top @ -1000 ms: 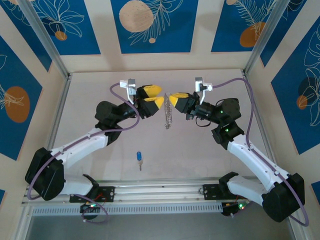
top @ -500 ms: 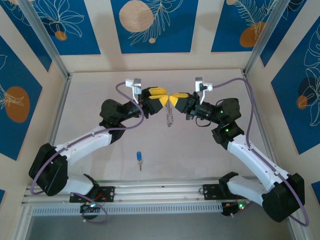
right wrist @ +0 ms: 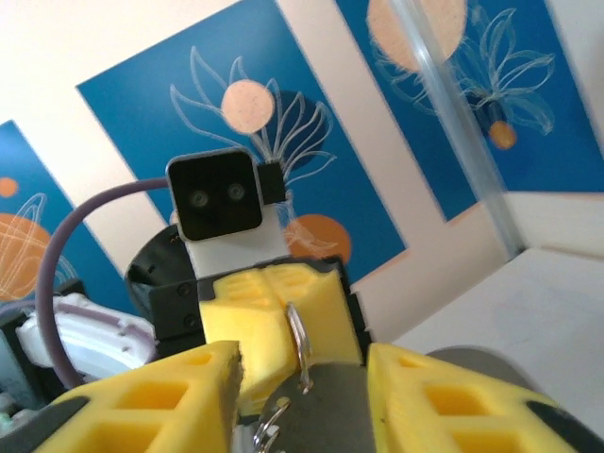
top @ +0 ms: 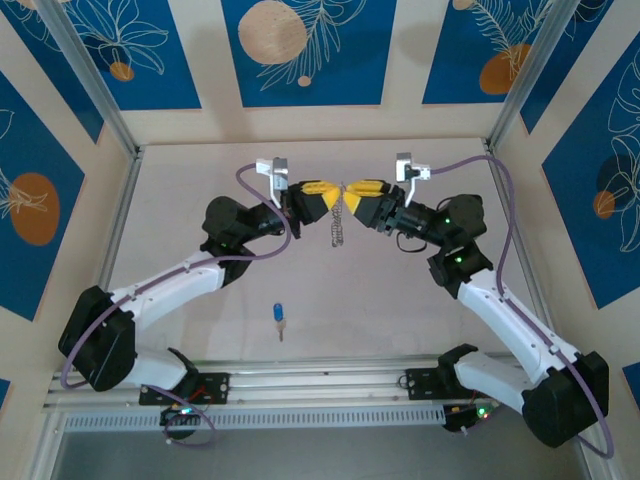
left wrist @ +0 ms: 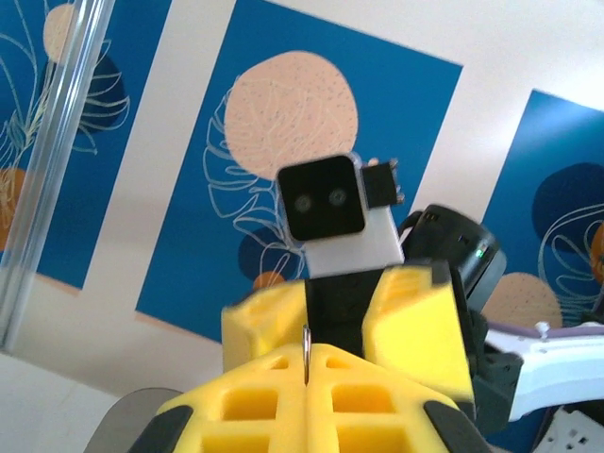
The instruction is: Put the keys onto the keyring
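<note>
The keyring (top: 338, 228) hangs in the air between my two grippers, its chain dangling over the table. My left gripper (top: 332, 196) is shut on its thin metal ring (left wrist: 305, 351), whose edge pokes up from between the closed yellow fingers. My right gripper (top: 356, 197) faces it with its jaws open on either side of the ring (right wrist: 300, 342) and chain, no longer pinching them. The key (top: 277, 314), with a blue head and a short pale blade, lies on the table well in front of both grippers.
The pale table (top: 180, 200) is enclosed by metal frame posts (top: 95, 85) and blue patterned wall panels (top: 300, 50). A rail (top: 320, 380) with both arm bases runs along the near edge. Open table surface surrounds the key.
My left gripper moved right and shut on the keyring's metal ring. My right gripper, shut on the keyring before, has opened.
</note>
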`<action>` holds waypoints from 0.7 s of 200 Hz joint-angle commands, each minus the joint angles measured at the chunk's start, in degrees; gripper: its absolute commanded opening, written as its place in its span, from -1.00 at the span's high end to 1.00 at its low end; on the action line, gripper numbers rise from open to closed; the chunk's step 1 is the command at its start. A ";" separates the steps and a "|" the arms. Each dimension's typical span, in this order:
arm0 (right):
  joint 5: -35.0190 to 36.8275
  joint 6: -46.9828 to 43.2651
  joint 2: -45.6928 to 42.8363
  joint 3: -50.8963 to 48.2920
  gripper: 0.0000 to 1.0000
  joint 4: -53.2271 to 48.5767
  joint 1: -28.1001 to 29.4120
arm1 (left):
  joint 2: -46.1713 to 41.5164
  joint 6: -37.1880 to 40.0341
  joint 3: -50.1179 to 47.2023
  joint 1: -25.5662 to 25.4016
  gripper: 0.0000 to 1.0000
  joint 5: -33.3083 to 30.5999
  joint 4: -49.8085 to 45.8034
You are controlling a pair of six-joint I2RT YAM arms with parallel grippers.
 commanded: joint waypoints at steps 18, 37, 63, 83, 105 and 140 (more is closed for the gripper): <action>-6.33 -0.26 -4.22 2.20 0.05 -2.59 -8.04 | -5.69 13.11 5.40 0.01 1.00 5.65 -15.65; -10.65 -1.28 -3.98 4.08 0.04 -3.92 -9.44 | -6.53 17.93 8.26 0.05 1.00 8.86 -23.44; -17.34 -2.72 -1.97 7.25 0.06 -5.65 -9.20 | -6.24 21.95 12.20 0.48 1.00 13.14 -31.25; -21.00 -3.32 -0.82 8.64 0.11 -6.03 -8.04 | -5.28 24.43 15.37 0.66 1.00 15.84 -36.45; -22.42 -5.82 -0.31 9.76 0.16 -8.59 -5.76 | -4.25 25.65 17.75 0.90 1.00 17.35 -39.51; -23.04 -8.99 0.38 10.78 0.16 -12.44 -3.15 | -3.52 25.96 19.12 1.10 1.00 17.99 -40.26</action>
